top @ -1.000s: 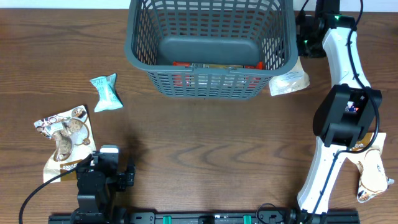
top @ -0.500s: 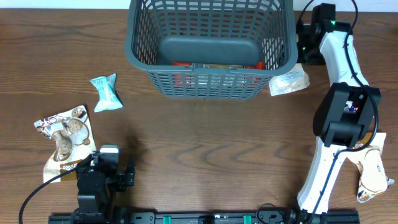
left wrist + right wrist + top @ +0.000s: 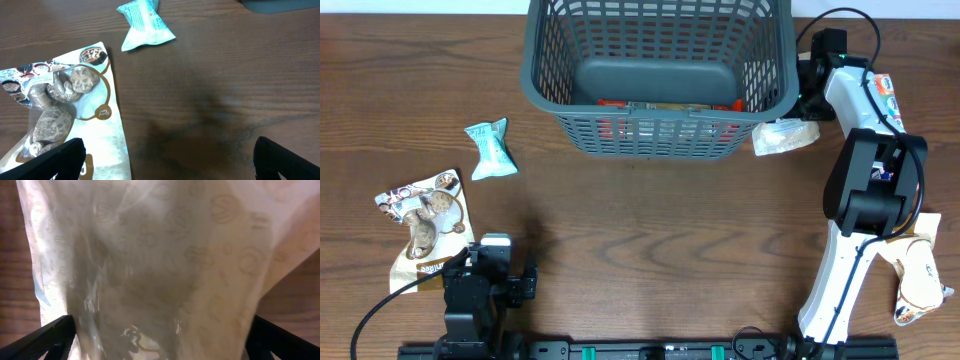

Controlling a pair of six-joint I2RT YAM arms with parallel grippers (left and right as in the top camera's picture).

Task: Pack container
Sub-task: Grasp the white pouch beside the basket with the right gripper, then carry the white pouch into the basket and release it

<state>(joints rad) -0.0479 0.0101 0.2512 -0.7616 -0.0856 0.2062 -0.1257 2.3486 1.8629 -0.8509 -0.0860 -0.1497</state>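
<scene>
The container (image 3: 660, 135), a large dark grey lattice basket, stands at the back middle with flat snack packs (image 3: 665, 105) lying in it. A pale beige snack pack (image 3: 785, 136) lies on the table by the basket's right front corner. My right gripper (image 3: 807, 100) is over it, between the basket's right wall and the arm. In the right wrist view the pack (image 3: 165, 265) fills the frame and lies between the wide-apart fingers (image 3: 160, 337). My left gripper (image 3: 490, 250) is open and empty at the front left, shown open in its wrist view (image 3: 170, 160).
A teal snack pack (image 3: 490, 148) (image 3: 146, 22) lies left of the basket. A cookie pack (image 3: 425, 225) (image 3: 60, 105) lies at the left, partly under my left finger. Another cookie pack (image 3: 920, 275) lies at the right front, beside the right arm's base.
My right arm has lowered at the back right, bringing its gripper down to the beige pack. The left arm and the packs have not moved.
</scene>
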